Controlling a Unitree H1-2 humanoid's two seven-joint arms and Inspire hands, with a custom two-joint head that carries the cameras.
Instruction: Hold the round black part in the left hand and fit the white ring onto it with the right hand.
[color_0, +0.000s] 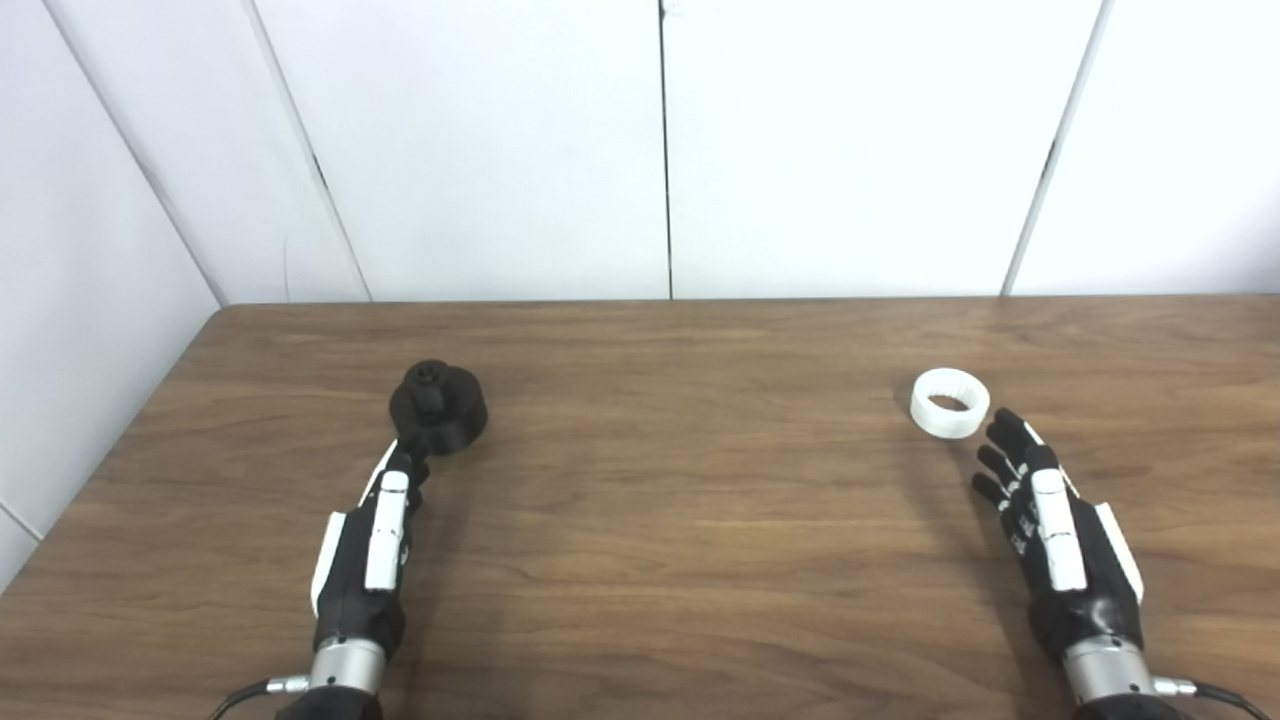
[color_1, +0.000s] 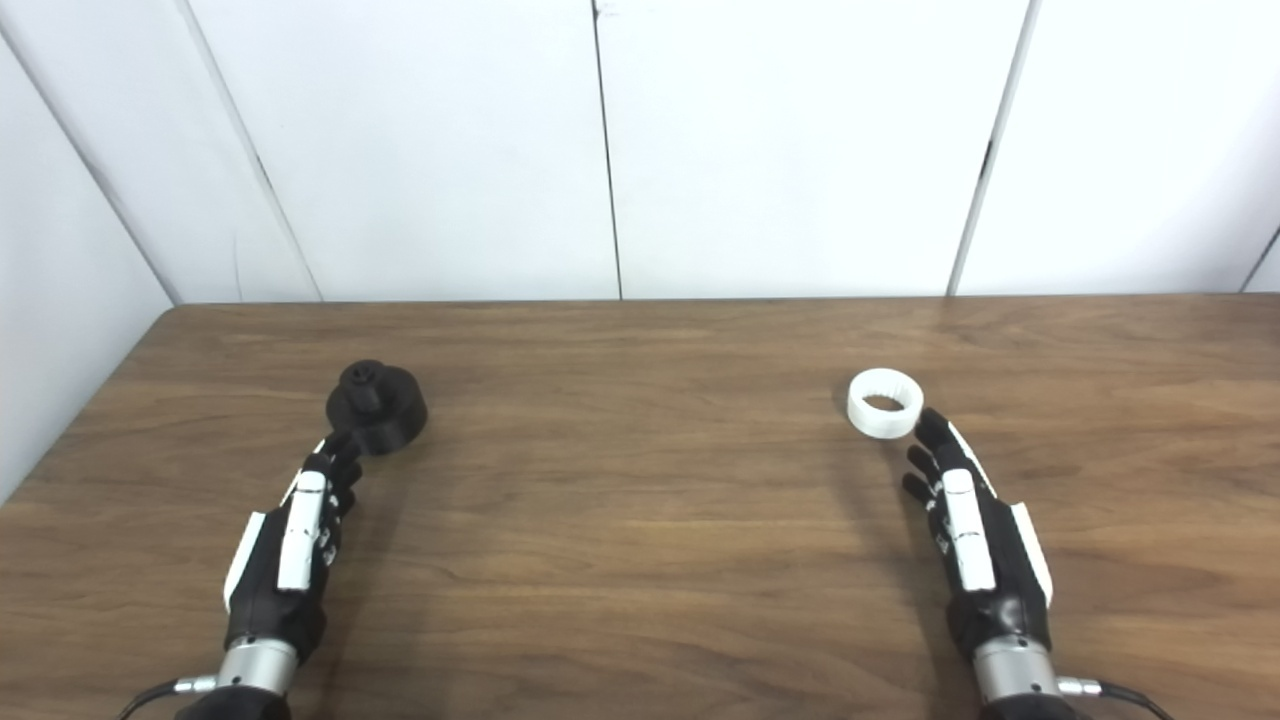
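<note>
Wood-grain brown is the surface of the bench (color_0: 660, 520), on which both parts are laid flat and well apart, one before each arm. The round black part (color_0: 438, 406) is set on the left side with its broad base down and a small central boss pointing up, so that a ring can be lowered over it from above. The white ring (color_0: 950, 402) is placed on the right side, lying with its opening upward, which leaves its rim free to be pinched from the sides.

The left hand (color_0: 372, 545) is stretched toward the black part, edge-on to the camera, with nothing gripped; its fingertips lie at the part's near edge, and whether they touch it cannot be told from either view. The right hand (color_0: 1050, 520) is held just short of the ring, fingers spread and slightly curled, empty.

Each hand is thus matched to the piece on its own side, as the task assigns them. Neither grasp appears to be made yet; the pickups are judged to be the step in hand.
</note>
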